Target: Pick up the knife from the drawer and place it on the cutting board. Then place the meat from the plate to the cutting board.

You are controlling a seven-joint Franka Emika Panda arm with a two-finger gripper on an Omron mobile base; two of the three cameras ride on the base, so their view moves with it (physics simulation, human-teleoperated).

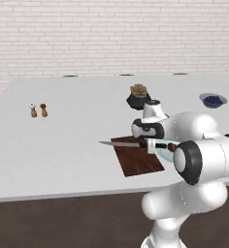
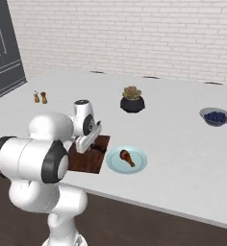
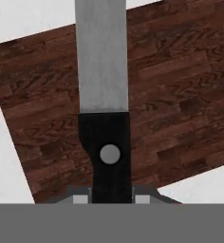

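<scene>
My gripper is shut on the black handle of the knife, holding it level just over the dark reddish-brown cutting board. The silver blade points left, its tip past the board's left edge. In the hand view the knife runs straight away from the fingertips, and the cutting board lies under it. Whether the blade touches the wood I cannot tell. Right of the board, a brown piece of meat lies on a pale blue plate.
A dark pot with a plant stands behind the board. Salt and pepper shakers sit far left, and a bowl of blueberries far right. The white counter's front edge runs just before the board.
</scene>
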